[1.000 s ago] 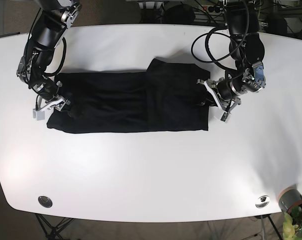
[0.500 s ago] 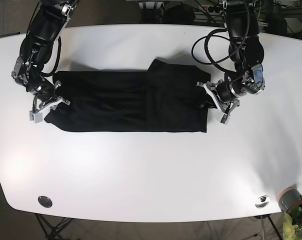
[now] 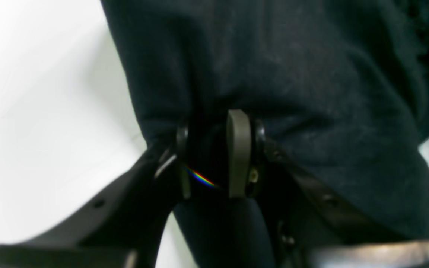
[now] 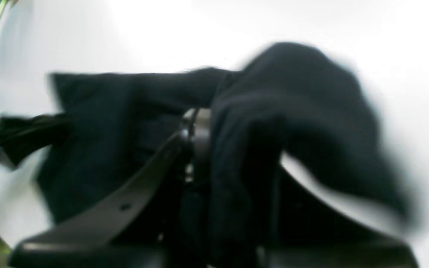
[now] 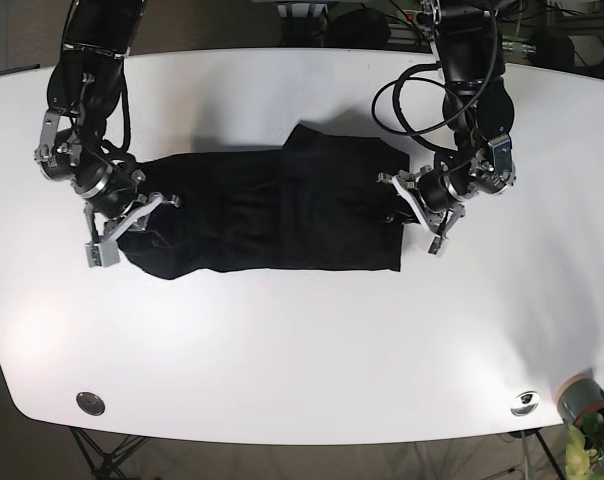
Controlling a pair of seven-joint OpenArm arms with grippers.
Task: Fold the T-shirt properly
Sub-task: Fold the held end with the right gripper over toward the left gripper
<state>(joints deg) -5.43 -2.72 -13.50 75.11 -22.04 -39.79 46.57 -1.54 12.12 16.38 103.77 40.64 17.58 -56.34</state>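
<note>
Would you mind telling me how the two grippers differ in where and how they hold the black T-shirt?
The left gripper pinches the black T-shirt at its flat edge on the base view's right. The right gripper holds the opposite end, where the cloth bunches up. The right wrist view is blurred; the left is sharp. Both are shut on fabric.

Bright, even light floods the white table [image 5: 302, 340] in the base view, washing it nearly to glare with only faint shadows. The right wrist view is heavily smeared, the black T-shirt [image 4: 292, 111] blurred at every edge (motion blur, by the look). The left wrist view is sharper, with a small rainbow flare beside the left gripper [image 3: 214, 152].
</note>
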